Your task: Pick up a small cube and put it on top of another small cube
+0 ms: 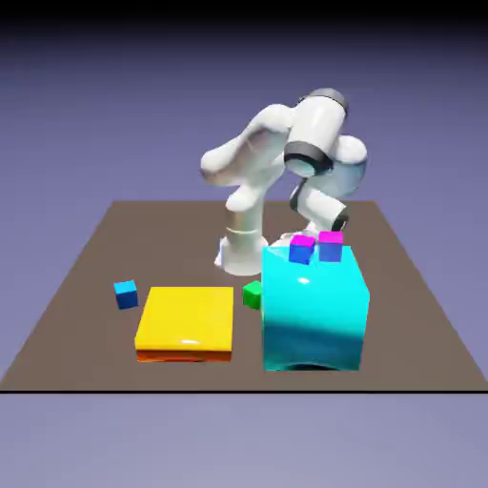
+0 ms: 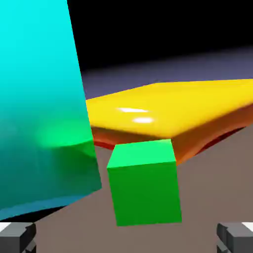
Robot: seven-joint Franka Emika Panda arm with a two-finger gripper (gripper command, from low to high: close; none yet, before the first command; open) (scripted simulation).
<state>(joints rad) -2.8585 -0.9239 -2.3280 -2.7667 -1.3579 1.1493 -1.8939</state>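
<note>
The small green cube (image 2: pixel 144 183) fills the middle of the hand view, sitting on the brown table just ahead of my gripper (image 2: pixel 126 239). The two grey fingertips (image 2: pixel 17 237) stand wide apart at the bottom corners, open, touching nothing. In the exterior view the green cube (image 1: pixel 252 294) peeks out between the yellow slab and the big cyan block, and my fingers are hidden behind that block. The other small cube (image 1: pixel 126 294), all blue with a lighter top, rests on the table toward the exterior view's left, apart from everything.
A big cyan block (image 1: pixel 313 310) stands close beside the green cube, and shows as a cyan block wall (image 2: pixel 39 108) in the hand view. A flat yellow slab (image 1: pixel 186 322) lies on the cube's other side. Two magenta-topped blue cubes (image 1: pixel 302 249) show at the cyan block's top.
</note>
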